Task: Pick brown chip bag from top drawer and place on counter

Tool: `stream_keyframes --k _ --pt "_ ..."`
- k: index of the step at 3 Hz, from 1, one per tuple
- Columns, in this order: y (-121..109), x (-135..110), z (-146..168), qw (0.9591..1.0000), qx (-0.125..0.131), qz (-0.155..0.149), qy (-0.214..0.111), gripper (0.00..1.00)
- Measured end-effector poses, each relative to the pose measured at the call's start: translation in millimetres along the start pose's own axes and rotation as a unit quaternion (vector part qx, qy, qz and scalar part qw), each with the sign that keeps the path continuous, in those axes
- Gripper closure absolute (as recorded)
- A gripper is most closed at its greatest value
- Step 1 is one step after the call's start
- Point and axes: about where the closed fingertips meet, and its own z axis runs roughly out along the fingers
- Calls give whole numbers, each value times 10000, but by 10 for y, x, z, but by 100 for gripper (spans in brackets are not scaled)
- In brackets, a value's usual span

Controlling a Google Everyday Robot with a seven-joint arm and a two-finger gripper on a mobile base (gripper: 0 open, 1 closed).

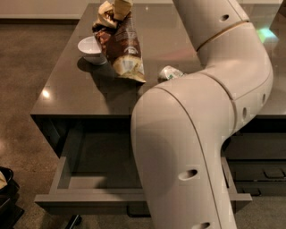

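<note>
Bulky cream-white arm (187, 147), dark round holes, tan seam; cream hand (119, 6) at top.

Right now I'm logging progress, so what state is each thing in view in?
brown chip bag: crinkled, being let go at its top, tilted over the counter.
end effector: opening at the bag, at the top edge of view.
top drawer: pulled open.
white bowl: upright on the counter.
silver can: crushed, lying on the counter.
</note>
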Motion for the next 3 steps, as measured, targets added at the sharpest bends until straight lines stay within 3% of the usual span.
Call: stream_keyframes --k 1,2,3 --pt "0 0 0 10000 0 0 0 11" --pt "0 0 0 10000 0 0 0 0" --pt "0 0 0 10000 0 0 0 0"
